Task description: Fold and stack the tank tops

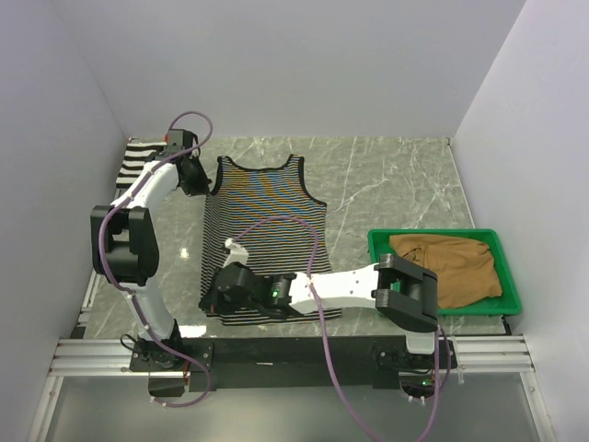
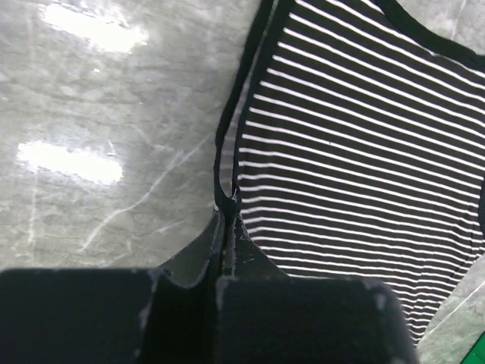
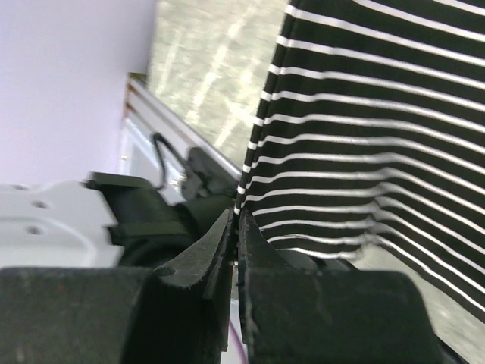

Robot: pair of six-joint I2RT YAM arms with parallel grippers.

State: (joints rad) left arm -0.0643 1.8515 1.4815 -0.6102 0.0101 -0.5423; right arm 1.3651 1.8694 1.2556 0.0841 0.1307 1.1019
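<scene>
Green tray (image 1: 375, 247) beside pinstriped top (image 1: 267, 221)

**Marble-patterned tabletop and the 3 items resting on it**

Grey, white-veined table (image 1: 396, 175), enclosed by pale walls on 3 sides. Centre: 1 pinstriped tank top (image 1: 267, 216), spread out with its neck toward the far edge and its hem toward the near edge. Far-left corner: 1 wide-striped black-and-white tank top (image 1: 138, 158), only partly visible. Near right: 1 green plastic tray (image 1: 433, 234), apart from both tops and close to the right wall.
</scene>
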